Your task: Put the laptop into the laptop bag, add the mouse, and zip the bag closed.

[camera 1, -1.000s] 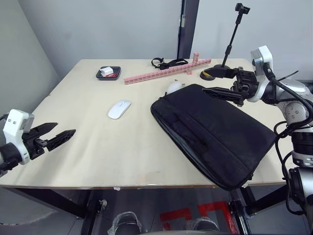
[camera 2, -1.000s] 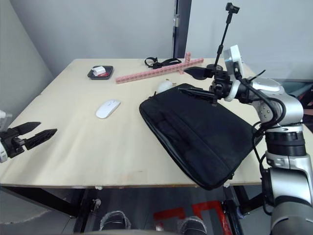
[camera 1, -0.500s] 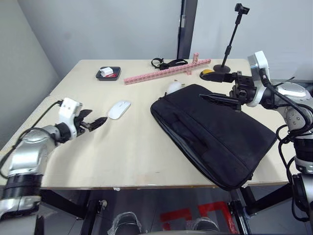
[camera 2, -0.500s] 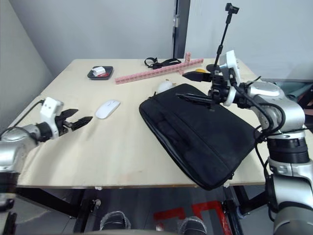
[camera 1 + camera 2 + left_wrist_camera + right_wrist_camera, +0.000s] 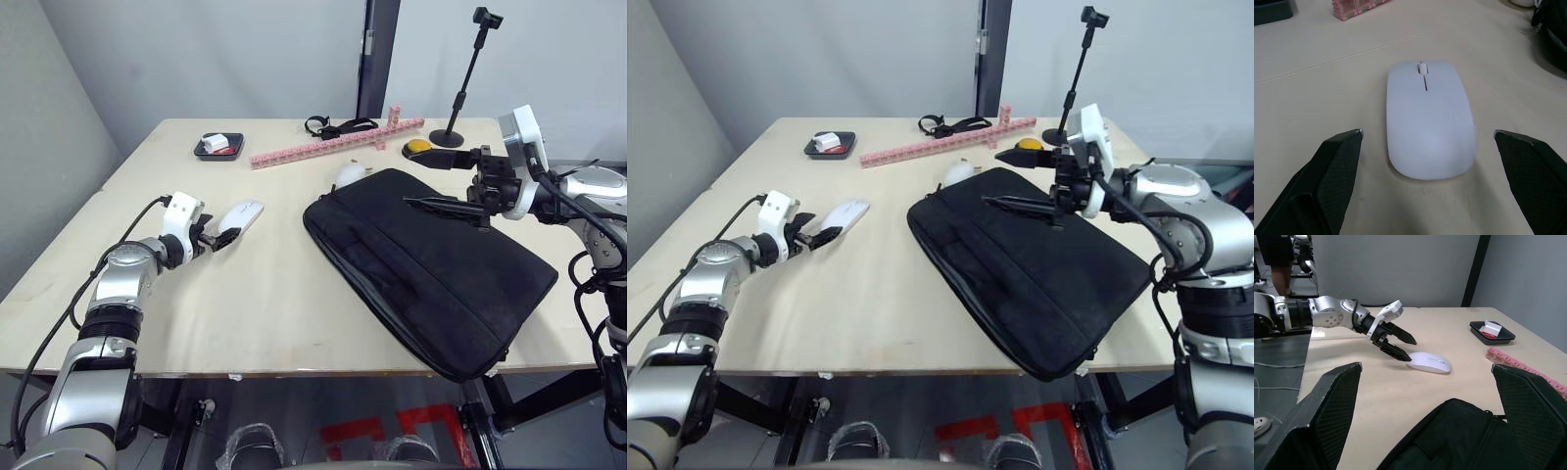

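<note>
The flat white mouse (image 5: 240, 215) lies on the wooden table (image 5: 245, 313), left of the black laptop bag (image 5: 431, 269). My left gripper (image 5: 221, 235) is open at the mouse's near end. In the left wrist view the mouse (image 5: 1427, 120) sits just beyond and between the two fingertips (image 5: 1339, 166), apart from both. The laptop bag lies flat and slanted across the right half of the table. My right gripper (image 5: 433, 181) hangs open high above its far end, holding nothing. The laptop is out of view.
A white egg-shaped thing (image 5: 350, 174) sits against the bag's far corner. Behind are a long pink block strip (image 5: 333, 142), a small black tray (image 5: 217, 147), a black strap (image 5: 338, 125), a yellow object (image 5: 419, 146) and a black stand (image 5: 460, 93).
My left arm has swung in from the table's front left edge, and its open gripper now reaches the mouse. The right gripper has shifted slightly and sunk a little over the bag.
</note>
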Controlling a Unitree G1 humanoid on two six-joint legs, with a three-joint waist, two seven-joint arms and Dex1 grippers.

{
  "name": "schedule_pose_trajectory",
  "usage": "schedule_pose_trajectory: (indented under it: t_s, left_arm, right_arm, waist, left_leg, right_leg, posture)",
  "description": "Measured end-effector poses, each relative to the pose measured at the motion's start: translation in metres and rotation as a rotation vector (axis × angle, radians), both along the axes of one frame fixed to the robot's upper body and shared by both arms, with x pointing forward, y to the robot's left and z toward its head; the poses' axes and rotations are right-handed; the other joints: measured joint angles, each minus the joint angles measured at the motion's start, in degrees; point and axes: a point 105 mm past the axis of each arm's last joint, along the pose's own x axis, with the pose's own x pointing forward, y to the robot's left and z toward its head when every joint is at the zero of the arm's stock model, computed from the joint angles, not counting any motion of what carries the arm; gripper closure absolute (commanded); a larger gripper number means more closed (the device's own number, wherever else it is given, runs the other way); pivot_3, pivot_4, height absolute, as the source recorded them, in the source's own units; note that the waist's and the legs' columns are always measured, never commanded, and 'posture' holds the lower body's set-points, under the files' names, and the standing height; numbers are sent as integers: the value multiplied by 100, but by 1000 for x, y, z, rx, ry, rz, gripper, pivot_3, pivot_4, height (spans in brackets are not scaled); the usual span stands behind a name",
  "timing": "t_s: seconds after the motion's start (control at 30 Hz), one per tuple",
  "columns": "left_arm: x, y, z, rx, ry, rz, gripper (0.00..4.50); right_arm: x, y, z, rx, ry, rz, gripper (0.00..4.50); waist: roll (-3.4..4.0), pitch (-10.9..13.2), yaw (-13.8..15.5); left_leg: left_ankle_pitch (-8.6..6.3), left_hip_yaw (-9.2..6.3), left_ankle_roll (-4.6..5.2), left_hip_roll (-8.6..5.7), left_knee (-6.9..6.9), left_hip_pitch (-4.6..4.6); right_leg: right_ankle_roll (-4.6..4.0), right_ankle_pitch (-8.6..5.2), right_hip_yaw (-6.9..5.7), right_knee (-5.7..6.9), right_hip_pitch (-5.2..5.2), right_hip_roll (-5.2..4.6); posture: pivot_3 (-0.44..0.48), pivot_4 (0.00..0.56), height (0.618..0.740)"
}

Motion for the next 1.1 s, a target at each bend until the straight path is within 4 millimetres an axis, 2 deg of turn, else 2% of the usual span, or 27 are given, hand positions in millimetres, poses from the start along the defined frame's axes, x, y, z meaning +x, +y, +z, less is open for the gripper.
schedule_pose_trajectory:
  t_s: [0.23,0.43,0.63,0.83,0.87,0.9,1.0,1.1]
  left_arm:
    - [7,-12,-17,-7,37,-20,0]
    - [16,-15,-14,-1,27,-13,0]
    - [20,-21,-24,-29,59,2,0]
    - [23,-18,-24,-20,56,33,0]
    - [23,-18,-25,-20,56,33,517]
    - [23,-18,-25,-18,56,33,714]
    - [24,-18,-24,-16,57,33,1714]
    - [24,-18,-24,-16,58,30,1718]
  right_arm:
    - [-4,2,2,-10,-10,9,44]
    - [-5,2,2,-13,-2,5,44]
    - [-5,0,3,-24,-2,-12,44]
    - [-7,0,-2,-30,4,-20,44]
    - [-8,0,-1,-32,0,-20,0]
    - [-8,1,-1,-33,-2,-19,0]
    - [-8,0,-1,-35,2,-21,0]
    - [-8,0,-2,-36,6,-27,0]
  waist:
    - [0,0,26]
    - [0,0,31]
    - [-1,0,34]
    - [-1,0,33]
    - [-1,0,34]
    - [-1,0,34]
    - [-1,0,35]
    - [-1,1,34]
  left_leg:
    - [0,0,0,0,0,-3]
    - [-1,0,-1,0,-1,-2]
    - [-1,0,-2,0,-2,-3]
    - [-1,0,-3,0,-4,-3]
    - [-1,0,-3,0,-5,-2]
    - [-2,0,-3,0,-5,-3]
    - [-1,0,-3,0,-5,-3]
    - [-2,0,-4,0,-6,-4]
  right_leg:
    - [1,1,0,-2,0,0]
    - [1,1,0,-3,0,0]
    - [2,1,-1,-4,0,0]
    - [4,2,0,-8,0,0]
    - [4,2,0,-7,1,0]
    - [4,2,0,-8,1,0]
    - [5,3,0,-11,1,0]
    - [7,4,0,-13,1,0]
  posture:
    - [0,150,740]
    - [0,150,740]
    - [0,150,740]
    - [0,150,740]
    - [0,150,740]
    - [0,150,740]
    - [0,150,740]
    - [0,150,740]
